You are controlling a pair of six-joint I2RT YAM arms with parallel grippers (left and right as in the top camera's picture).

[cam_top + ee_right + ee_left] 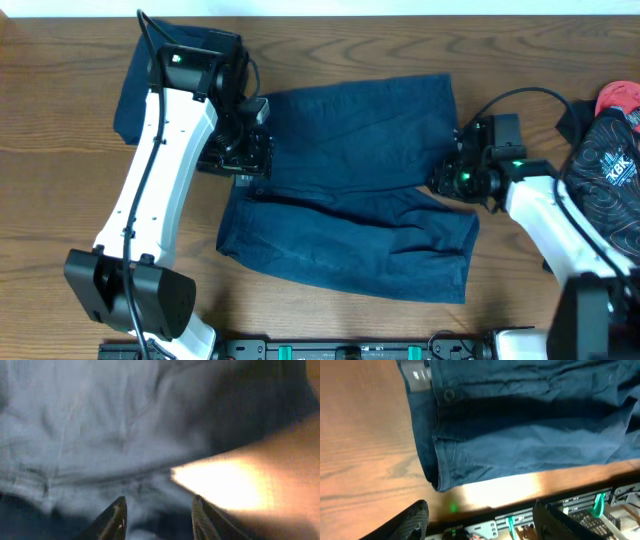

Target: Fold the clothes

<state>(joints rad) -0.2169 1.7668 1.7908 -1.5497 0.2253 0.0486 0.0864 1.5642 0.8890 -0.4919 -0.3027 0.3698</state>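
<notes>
A dark navy pair of short trousers [350, 190] lies spread in the table's middle, waistband toward the left, both legs toward the right. A folded navy bundle [170, 75] lies at the far left under my left arm. My left gripper [240, 155] hovers at the waistband edge, jaws open [480, 515]; the waistband, a button and a label show in the left wrist view [520, 425]. My right gripper [450, 178] is at the right edge of the upper leg, open [159, 510], with blurred cloth [100, 435] right under the fingers.
A black printed garment [605, 170] and a red item [620, 98] lie at the far right edge. A black rail with green parts [350, 350] runs along the table's front edge. Bare wooden table [60, 200] lies at the left.
</notes>
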